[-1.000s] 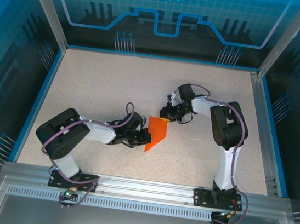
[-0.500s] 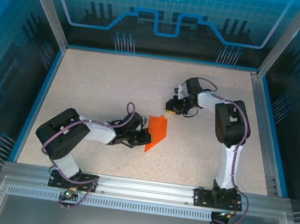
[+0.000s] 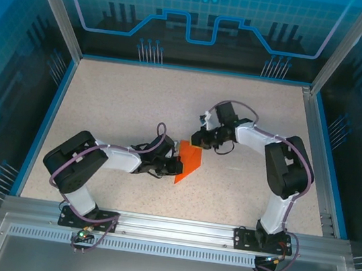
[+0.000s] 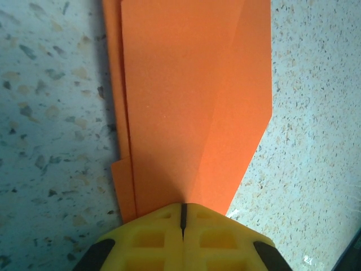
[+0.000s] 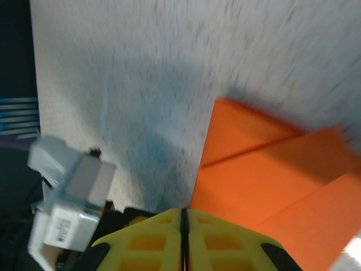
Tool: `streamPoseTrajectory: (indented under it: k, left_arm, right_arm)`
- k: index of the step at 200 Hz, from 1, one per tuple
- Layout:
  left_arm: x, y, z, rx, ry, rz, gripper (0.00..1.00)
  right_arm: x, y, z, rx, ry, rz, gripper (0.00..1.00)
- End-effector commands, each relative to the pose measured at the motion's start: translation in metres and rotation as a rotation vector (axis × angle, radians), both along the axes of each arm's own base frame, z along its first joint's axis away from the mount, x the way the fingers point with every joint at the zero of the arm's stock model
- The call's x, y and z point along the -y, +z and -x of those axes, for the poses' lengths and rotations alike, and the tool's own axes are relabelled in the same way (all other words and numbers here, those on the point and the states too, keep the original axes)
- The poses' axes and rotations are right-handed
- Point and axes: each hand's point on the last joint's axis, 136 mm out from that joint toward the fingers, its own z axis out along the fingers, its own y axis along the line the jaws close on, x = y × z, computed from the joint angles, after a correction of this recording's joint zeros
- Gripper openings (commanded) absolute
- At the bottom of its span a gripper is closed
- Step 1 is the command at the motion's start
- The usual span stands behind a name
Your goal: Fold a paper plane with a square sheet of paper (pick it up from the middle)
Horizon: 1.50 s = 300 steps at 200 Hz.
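Brings closed right end effector [image 3: 198, 140] back to far corner of creased bright-orange paper sheet [image 3: 189, 162], held flat on speckled tabletop [image 3: 132, 102] by clamped left end effector [image 4: 183, 206], likely for pressing a crease.

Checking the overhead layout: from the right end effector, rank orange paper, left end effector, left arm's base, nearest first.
1. orange paper, beside the right end effector.
2. left end effector, at the paper's left edge.
3. left arm's base, near-left edge.
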Motion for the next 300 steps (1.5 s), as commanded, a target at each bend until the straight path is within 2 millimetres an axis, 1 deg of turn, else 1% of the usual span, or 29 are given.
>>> streamPoseTrajectory:
  k: [1,12,41,122,167,176,193,220,239,264,300]
  left_arm:
    - [-0.070,-0.065,0.065,-0.251,0.000,-0.325,0.00]
    - [-0.070,-0.064,0.063,-0.248,0.010,-0.319,0.00]
    - [-0.069,-0.063,0.062,-0.245,0.020,-0.312,0.00]
    - [-0.068,-0.065,0.061,-0.243,0.049,-0.290,0.00]
    - [-0.067,-0.065,0.061,-0.241,0.047,-0.283,0.00]
    - [-0.067,-0.065,0.062,-0.242,0.047,-0.284,0.00]
    - [-0.068,-0.066,0.063,-0.244,0.048,-0.288,0.00]
    - [-0.071,-0.068,0.065,-0.248,0.046,-0.300,0.00]
    - [-0.078,-0.072,0.069,-0.264,0.047,-0.332,0.00]
    - [-0.080,-0.076,0.072,-0.275,0.051,-0.332,0.00]
    - [-0.081,-0.078,0.074,-0.279,0.050,-0.337,0.00]
  right_arm:
    - [-0.008,-0.019,0.017,-0.055,-0.011,0.017,0.09]
    - [-0.013,-0.023,0.023,-0.066,-0.002,0.014,0.08]
    - [-0.014,-0.035,0.035,-0.083,-0.001,0.044,0.07]
    - [-0.014,-0.051,0.064,-0.126,0.017,0.084,0.04]
    - [-0.016,-0.053,0.070,-0.129,0.026,0.091,0.05]
    - [-0.014,-0.057,0.072,-0.135,0.028,0.114,0.05]
    - [-0.008,-0.067,0.069,-0.137,0.016,0.162,0.05]
    - [0.001,-0.075,0.058,-0.123,-0.016,0.220,0.05]
    - [0.005,-0.076,0.048,-0.120,-0.044,0.238,0.05]
    - [0.012,-0.078,0.037,-0.118,-0.078,0.274,0.05]
    - [0.016,-0.082,0.029,-0.113,-0.104,0.299,0.05]
